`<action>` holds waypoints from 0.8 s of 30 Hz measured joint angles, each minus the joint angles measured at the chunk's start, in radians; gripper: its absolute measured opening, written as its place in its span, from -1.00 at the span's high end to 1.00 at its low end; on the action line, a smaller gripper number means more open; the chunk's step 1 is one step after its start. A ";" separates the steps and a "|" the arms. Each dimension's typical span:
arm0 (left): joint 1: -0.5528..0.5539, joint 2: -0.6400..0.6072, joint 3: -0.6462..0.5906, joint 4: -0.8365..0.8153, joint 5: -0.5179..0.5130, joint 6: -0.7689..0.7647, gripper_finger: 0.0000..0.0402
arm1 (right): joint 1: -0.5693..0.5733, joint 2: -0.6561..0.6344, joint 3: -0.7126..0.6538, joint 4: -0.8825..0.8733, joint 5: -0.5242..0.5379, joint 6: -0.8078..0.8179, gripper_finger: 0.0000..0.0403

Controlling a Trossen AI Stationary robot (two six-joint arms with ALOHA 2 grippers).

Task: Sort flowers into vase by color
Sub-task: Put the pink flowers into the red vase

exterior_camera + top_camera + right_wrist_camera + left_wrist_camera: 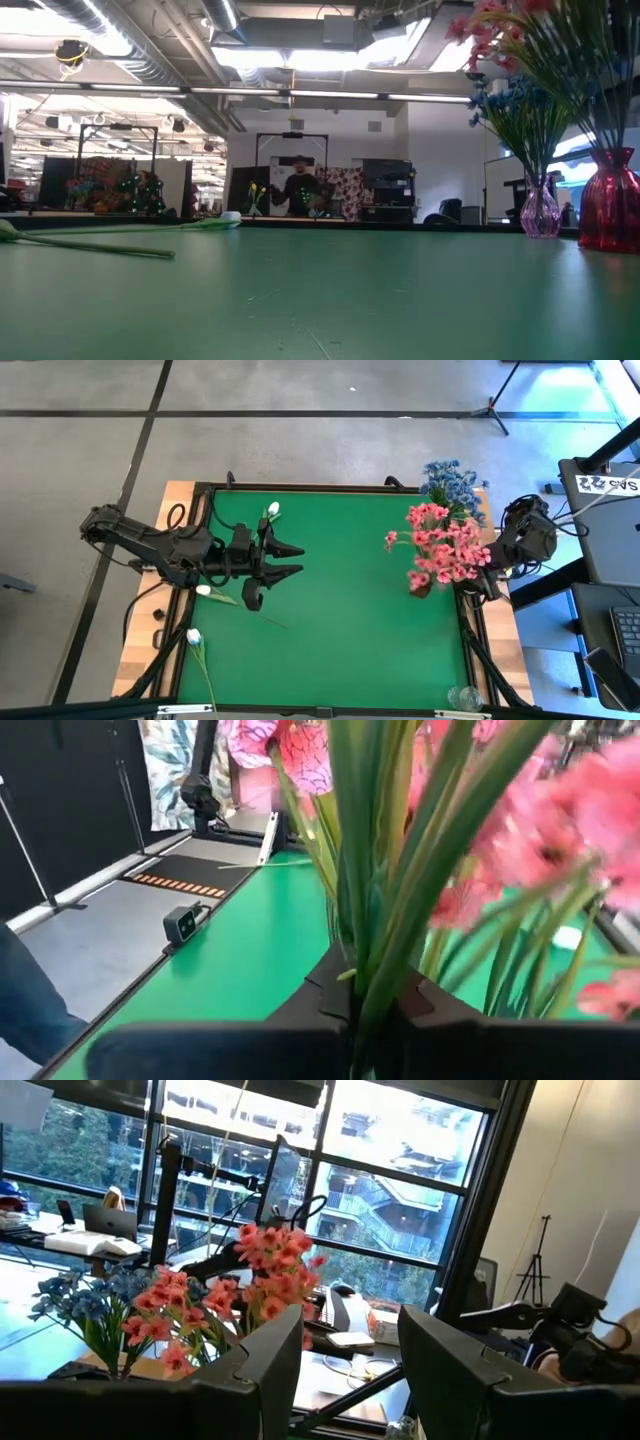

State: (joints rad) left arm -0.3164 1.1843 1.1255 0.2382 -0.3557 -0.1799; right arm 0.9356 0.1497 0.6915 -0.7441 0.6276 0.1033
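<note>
Left gripper (292, 559) hung over the left half of the green worktop (350, 620), fingers spread and holding nothing; the left wrist view showed open air between the two fingers (270, 1370).

Right gripper (372, 1005) sat at the worktop's right edge, pushed into the pink bunch. In the right wrist view green stems (385, 910) ran straight through the gap between its fingers, and the fingers appeared pressed onto them.

Pink flowers (440, 545) stood in a red vase (608, 200) near the right edge. Blue flowers (452, 480) stood in a clear pinkish vase (540, 212) at the far right corner, just beyond the pink ones.

Three white buds lay flat on the left side:
- one (273, 509) near the far edge, just beyond the left gripper;
- one (203, 590) beside the left arm, its stem running under the gripper;
- one (193, 636) near the front left corner, stem pointing toward the front edge.

Low view: two stems lay on the worktop at left, one bud (230, 217) visible. A person (300, 188) stood in the room behind the worktop.
</note>
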 joint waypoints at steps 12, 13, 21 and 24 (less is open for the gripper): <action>0.000 0.000 0.000 -0.005 0.000 0.004 0.19 | 0.000 0.003 -0.003 -0.045 0.061 0.108 0.38; 0.000 0.000 0.000 -0.012 0.000 0.004 0.19 | 0.000 0.005 0.003 -0.045 0.061 0.103 0.30; 0.009 0.000 0.000 -0.106 0.007 -0.017 0.19 | 0.000 0.067 0.078 -0.153 0.061 0.135 -0.21; 0.009 0.000 0.000 -0.115 0.012 -0.018 0.19 | 0.000 0.093 0.105 -0.294 0.025 0.256 -0.36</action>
State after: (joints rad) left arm -0.3069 1.1839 1.1255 0.1236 -0.3442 -0.1982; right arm 0.9356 0.2423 0.7966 -1.0385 0.6522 0.3597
